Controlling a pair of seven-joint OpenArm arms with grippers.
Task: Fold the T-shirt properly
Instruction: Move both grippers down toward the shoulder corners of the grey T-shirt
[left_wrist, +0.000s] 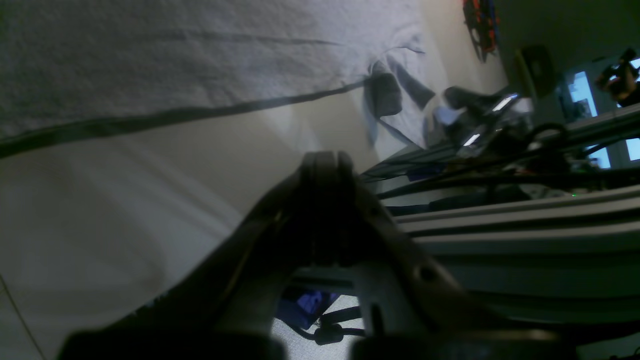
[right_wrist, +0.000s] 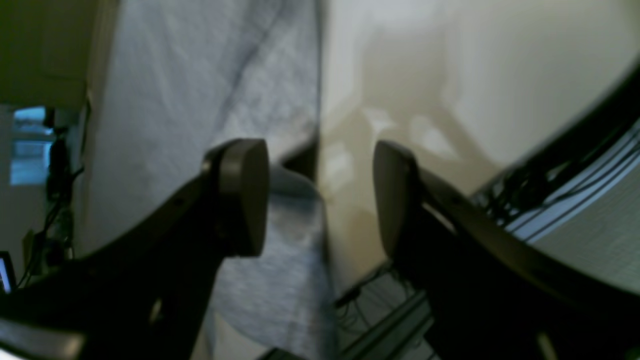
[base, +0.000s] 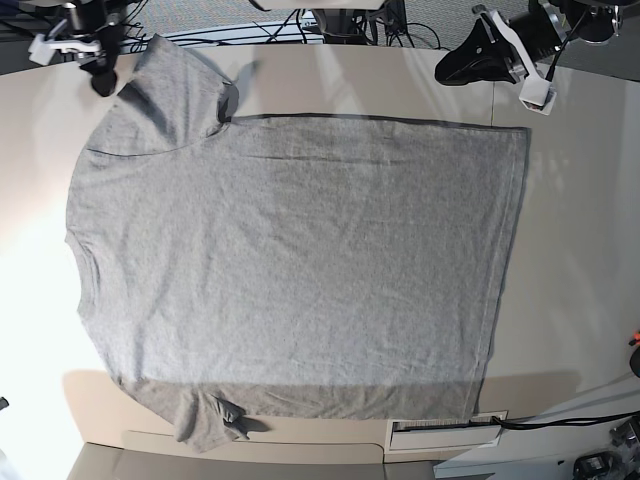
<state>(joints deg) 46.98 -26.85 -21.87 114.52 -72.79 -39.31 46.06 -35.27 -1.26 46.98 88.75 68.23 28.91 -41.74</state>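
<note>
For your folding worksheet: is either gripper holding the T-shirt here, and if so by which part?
Nothing is held. The left gripper is shut on nothing beside the T-shirt; the right gripper is open at a sleeve edge.

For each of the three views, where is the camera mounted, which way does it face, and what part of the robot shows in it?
Base: overhead, looking straight down on the T-shirt spread flat on the table; both arms show at the top edge.
Left wrist: low on the left arm, looking past the shut left end effector along the shirt's side edge.
Right wrist: on the right arm, looking between the open right end effector at a shirt edge.
Shared: every view shows the grey shirt on the beige table.
</note>
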